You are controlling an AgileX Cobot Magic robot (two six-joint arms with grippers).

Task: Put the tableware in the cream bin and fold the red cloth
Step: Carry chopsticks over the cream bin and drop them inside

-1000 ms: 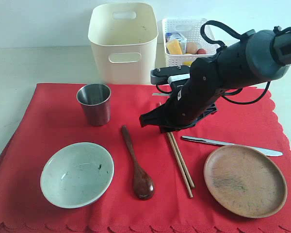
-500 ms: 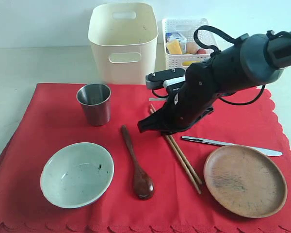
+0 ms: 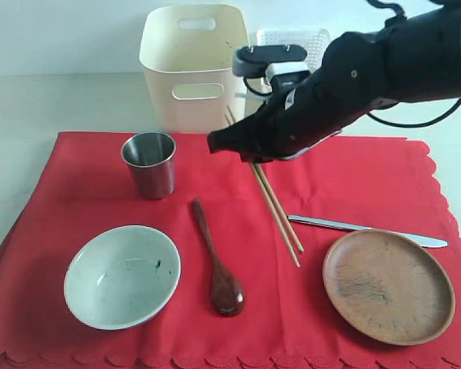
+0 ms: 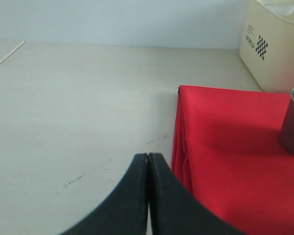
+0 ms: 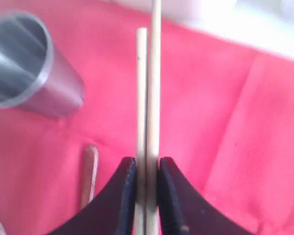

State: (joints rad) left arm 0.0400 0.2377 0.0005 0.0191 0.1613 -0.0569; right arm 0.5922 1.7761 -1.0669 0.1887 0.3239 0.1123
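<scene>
Pale grey-beige tabletop (image 3: 31, 108), matte, faint scuffs. Red cloth (image 3: 84, 200) spread flat over the near part, its near and right edges scalloped, its left edge lying in layers. Cream bin (image 3: 196, 69) stands upright at the cloth's far edge; contact unclear. White lattice basket (image 3: 315, 38) just right of the bin, beyond the cloth.

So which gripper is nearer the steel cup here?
Right. The right gripper, shut on the chopsticks, hangs beside the steel cup. The left gripper sits shut over bare table, left of the red cloth.
</scene>
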